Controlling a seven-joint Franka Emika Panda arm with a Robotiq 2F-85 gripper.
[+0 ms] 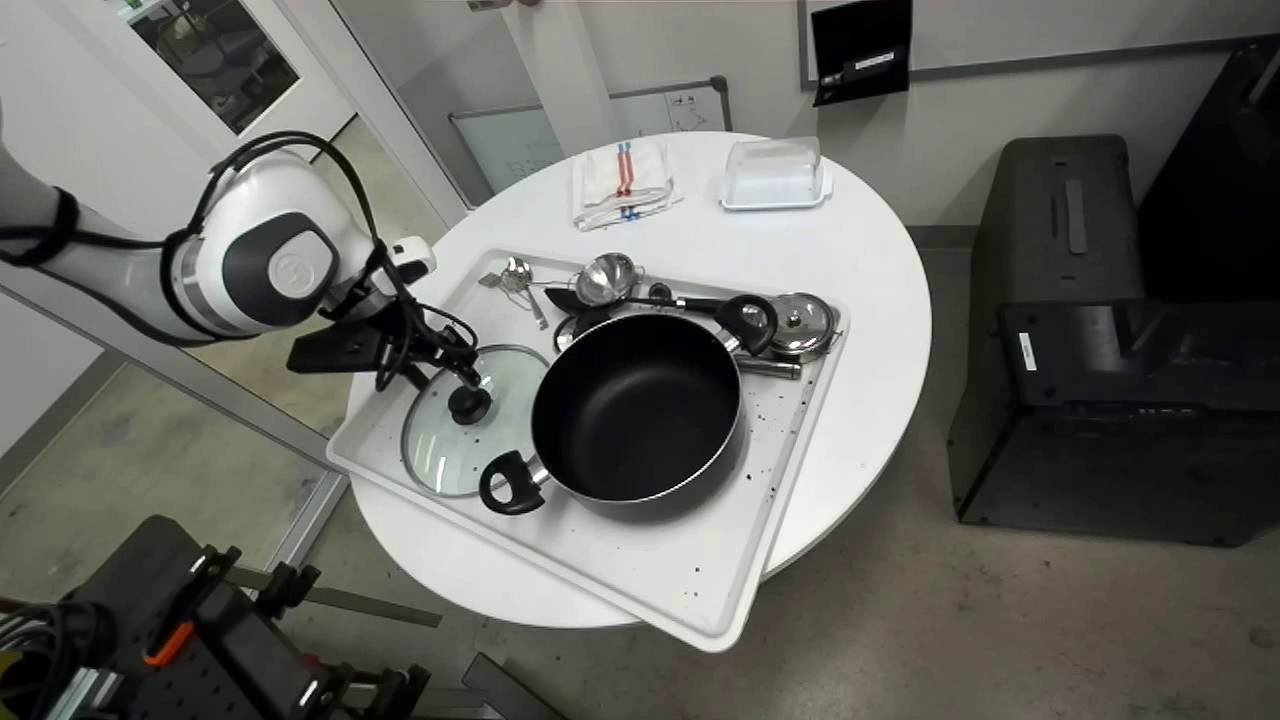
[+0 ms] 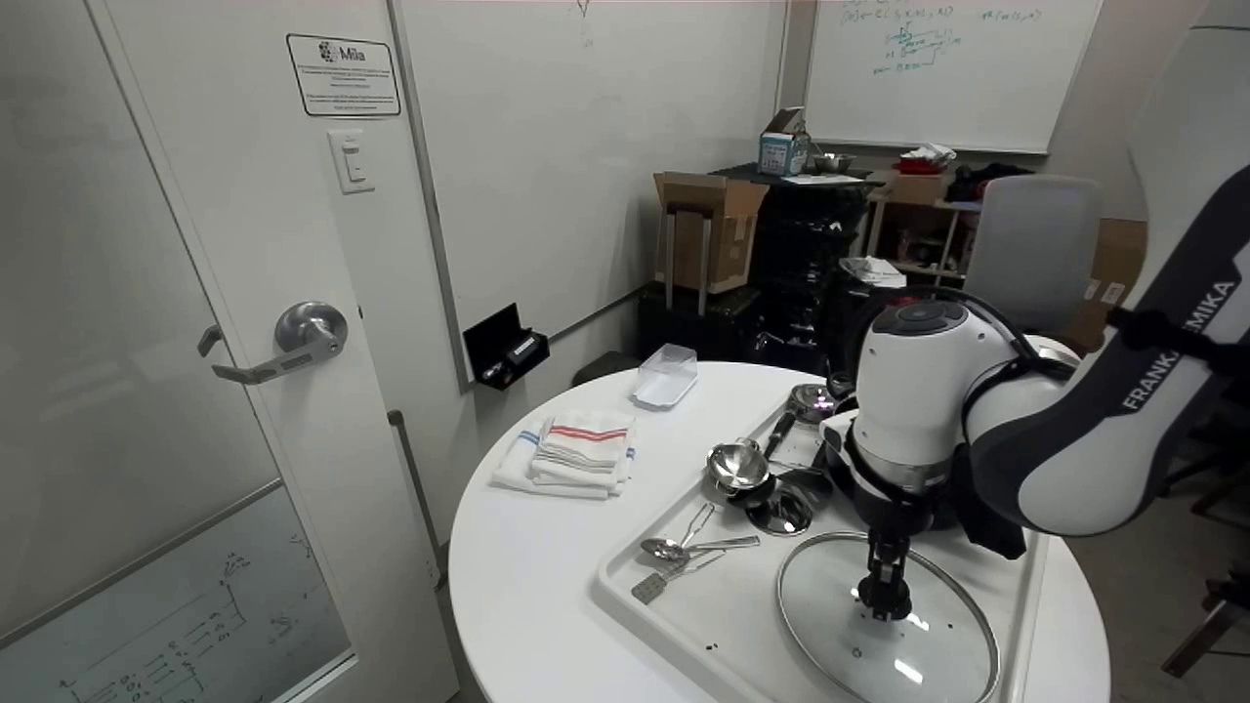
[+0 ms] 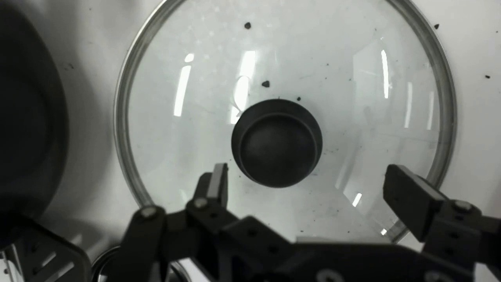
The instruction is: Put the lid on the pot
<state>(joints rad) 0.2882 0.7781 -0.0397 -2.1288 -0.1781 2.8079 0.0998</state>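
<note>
From where I sit, the wrist view is almost filled by the lid, its black knob close to the middle of the picture. It lies flat on the white tray, off the pot. I have the gripper over it with the fingers spread wide: one tip sits just off the knob at about eight o'clock, the opposite one farther out toward four. I can't tell whether either tip touches the lid. The pot shows as a dark curve at nine o'clock in the wrist view; in an exterior view I see it whole and upright, its dark inside open, with the lid just beside it at nine o'clock. A pot handle points to eight and overlaps the lid's edge from that angle. Elsewhere on the tray, small metal utensils lie toward half past ten from the pot, a shiny bowl near twelve. At the round table's twelve o'clock are folded towels.
</note>
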